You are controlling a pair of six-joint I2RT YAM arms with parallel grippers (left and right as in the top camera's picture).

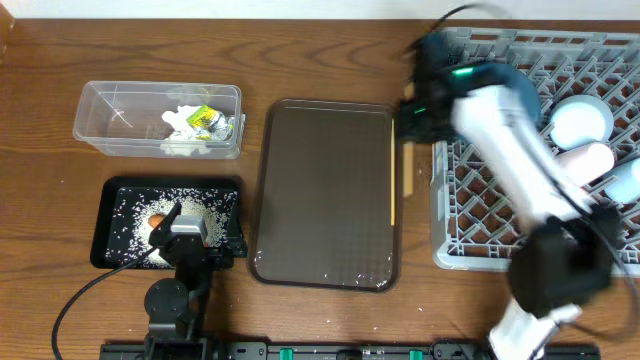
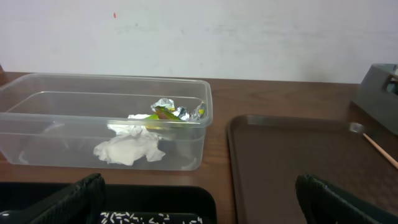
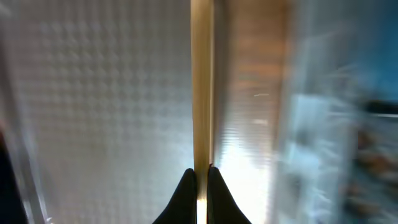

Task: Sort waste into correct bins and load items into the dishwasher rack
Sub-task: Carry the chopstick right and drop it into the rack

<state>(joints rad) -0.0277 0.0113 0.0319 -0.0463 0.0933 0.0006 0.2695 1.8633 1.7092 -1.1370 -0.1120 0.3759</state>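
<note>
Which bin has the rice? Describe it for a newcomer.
Left of the big brown serving tray sit two bins. Take the one nearer the robot: a shallow black tray speckled with white rice. The clear tub behind it holds tissue and a wrapper instead.

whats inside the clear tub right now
A crumpled white tissue and a crinkled yellow-green wrapper lie in the clear tub. Anything under the tissue is covered.
</note>
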